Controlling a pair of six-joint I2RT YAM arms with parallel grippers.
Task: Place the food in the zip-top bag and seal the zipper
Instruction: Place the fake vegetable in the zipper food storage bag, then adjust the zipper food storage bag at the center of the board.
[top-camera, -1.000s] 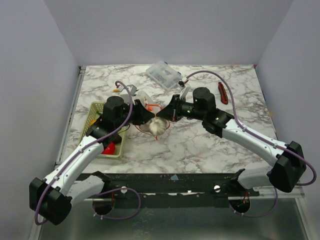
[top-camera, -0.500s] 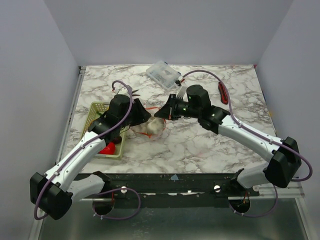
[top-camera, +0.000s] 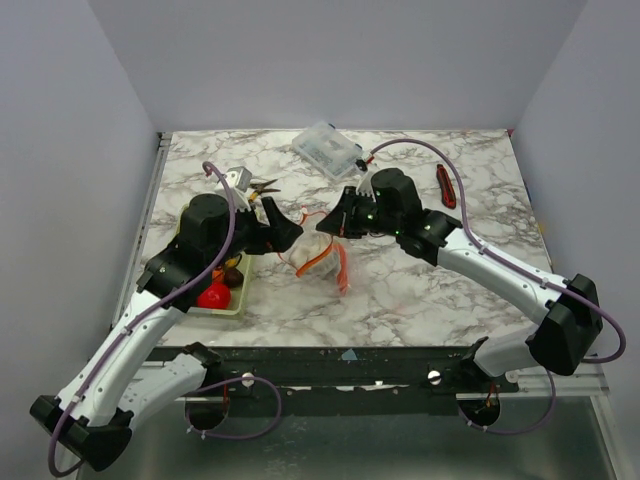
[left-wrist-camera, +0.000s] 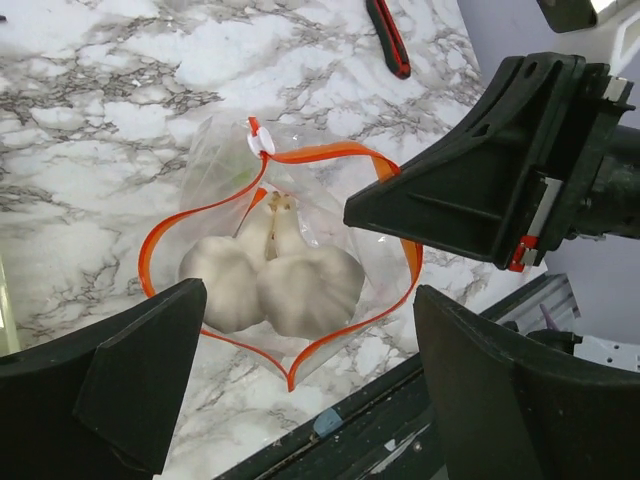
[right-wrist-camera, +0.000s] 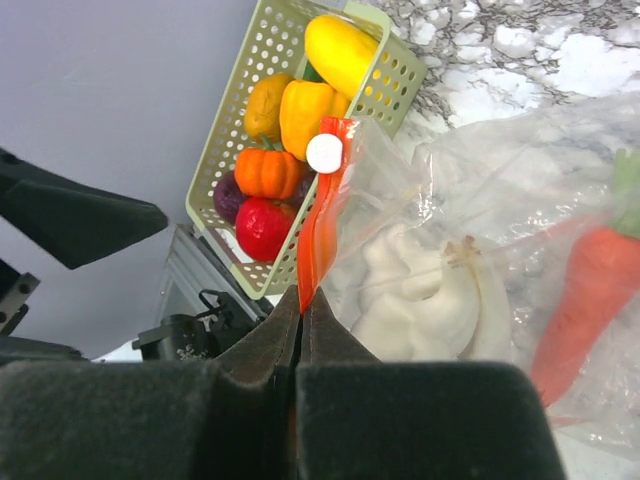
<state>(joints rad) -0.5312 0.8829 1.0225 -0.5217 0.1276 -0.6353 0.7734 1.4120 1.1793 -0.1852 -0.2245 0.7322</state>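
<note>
Right gripper (right-wrist-camera: 302, 305) clenched on zipper (left-wrist-camera: 330, 152), holding zip-top bag (left-wrist-camera: 215, 160) mouth open as wide loop, mid-counter. Garlic (left-wrist-camera: 300, 290) and carrot (right-wrist-camera: 585, 300) inside bag. Left gripper (top-camera: 280, 232) released, jaws wide, empty, hovering over bag mouth. Rest of food, incl. lemon (right-wrist-camera: 340, 50) and tomato (right-wrist-camera: 262, 225), in basket (right-wrist-camera: 225, 120) at counter's left edge. Basket lies outboard of left gripper, bag inboard; left arm nearer both. Likely next: left arm picks from basket, drops through loop. Seal not yet done.

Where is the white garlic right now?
In the top view, the garlic lies inside the open zip-top bag at mid-table, right of the green basket; the right pincer pinches its zipper.
</note>
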